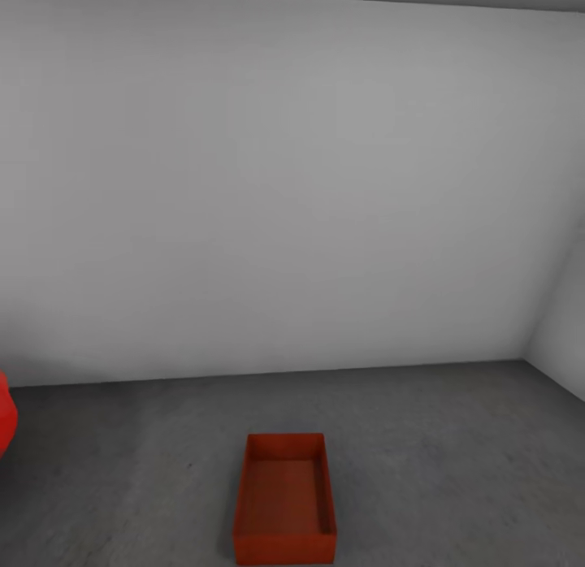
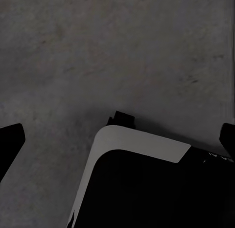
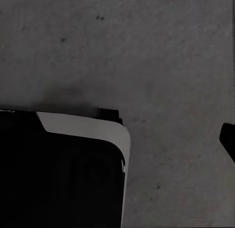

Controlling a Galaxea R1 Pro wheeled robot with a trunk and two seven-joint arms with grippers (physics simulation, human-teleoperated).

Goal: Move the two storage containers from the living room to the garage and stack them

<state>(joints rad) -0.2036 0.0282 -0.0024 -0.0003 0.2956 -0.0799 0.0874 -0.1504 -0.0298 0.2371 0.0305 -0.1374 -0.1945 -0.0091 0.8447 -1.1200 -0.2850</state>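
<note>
One orange-red box point(image 1: 284, 502) sits on the grey garage floor point(image 1: 455, 453).

The box is open on top and has nothing in it. It lies flat, with its long side pointing away toward the white wall point(image 1: 284, 185) behind it, but it is well apart from that wall. A bit of a shiny red car point(image 1: 6, 421) peeks in far off to the left of the box. Another wall meets the back wall in a corner, off to the right of the box. The left pincer point(image 2: 117, 139) hangs over the bare floor with its two dark tips spread wide and nothing between them. For the right pincer point(image 3: 227, 139) just one dark tip can be seen over the floor, so I cannot tell if it is open or closed. A black and white part of the robot's base point(image 2: 142, 144) is near each pincer.
</note>
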